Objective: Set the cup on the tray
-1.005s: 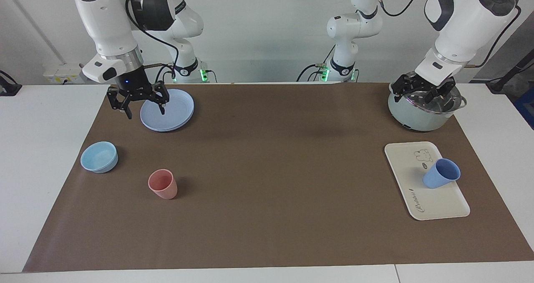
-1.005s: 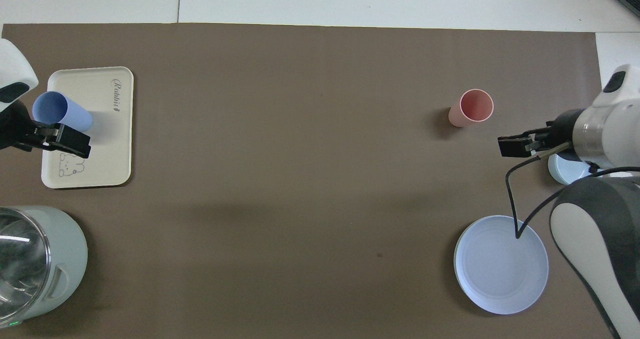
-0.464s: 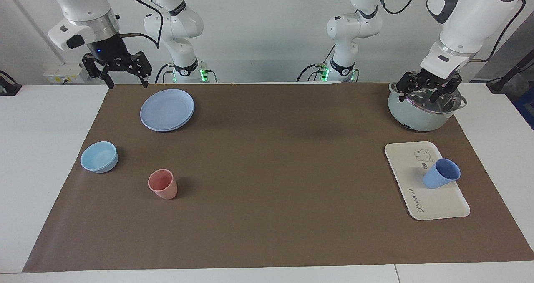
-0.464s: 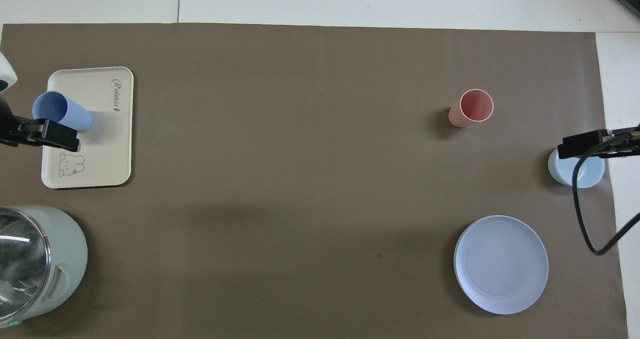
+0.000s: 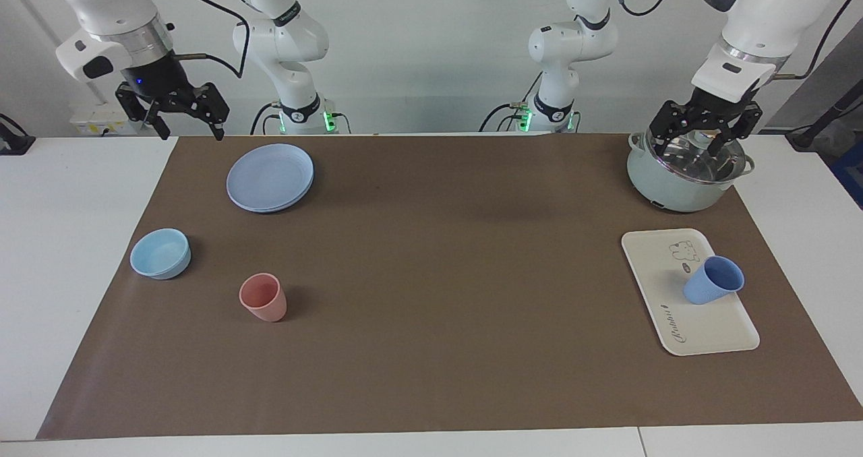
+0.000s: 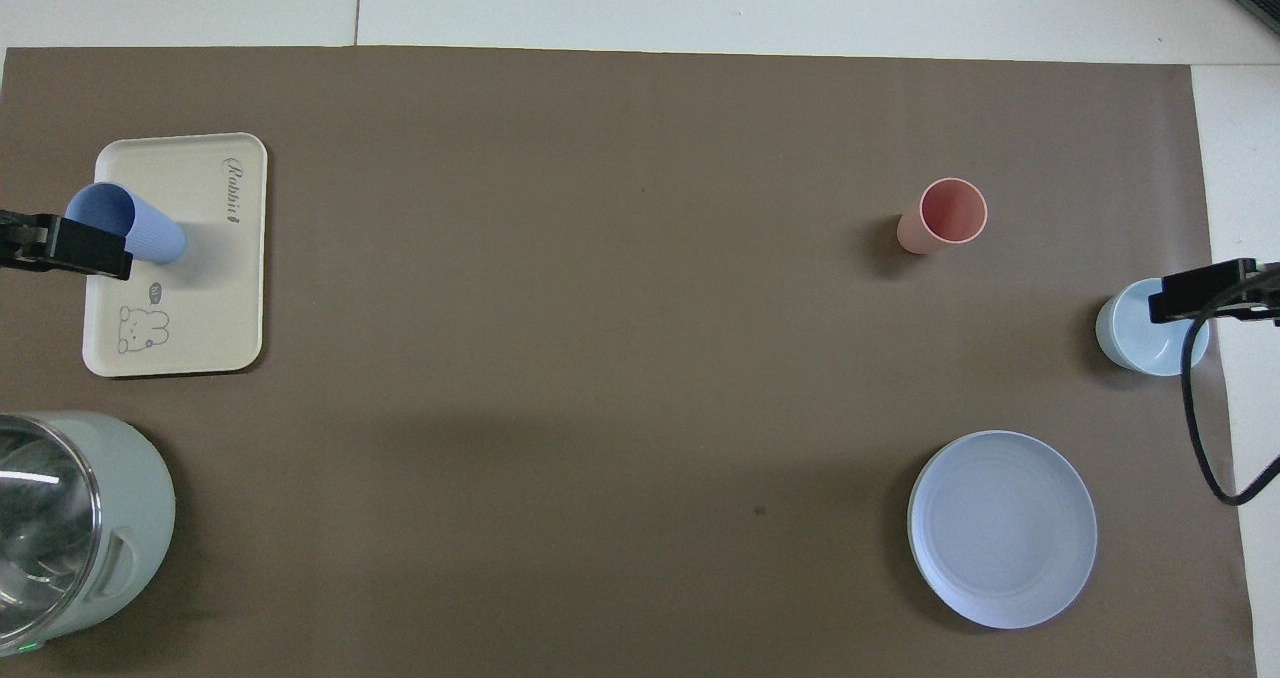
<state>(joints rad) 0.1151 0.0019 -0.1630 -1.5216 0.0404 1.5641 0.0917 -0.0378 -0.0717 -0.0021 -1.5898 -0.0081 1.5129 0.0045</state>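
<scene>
The periwinkle cup [image 5: 713,280] stands upright on the cream tray [image 5: 664,288], at the tray's edge toward the left arm's end of the counter [image 5: 81,255], mouth up. The tray lies on the brown mat [image 5: 431,275], with its bear drawing at the end nearer to the robots.

The left end effector [image 5: 704,137] hangs in the air by the tray, past the pale green pot [image 5: 674,187], which stands just nearer to the robots than the tray; its fingers are spread wide and hold nothing. The right end effector [image 5: 181,118] hovers over the counter about midway between the robots' side and the far side, at the right arm's end, well apart from the tray, also spread wide and empty.

Also well apart from the tray, toward the right arm's end, are the round blue plate [image 5: 270,177], the light-blue bowl [image 5: 160,253] and the salmon-pink cup [image 5: 263,297].
</scene>
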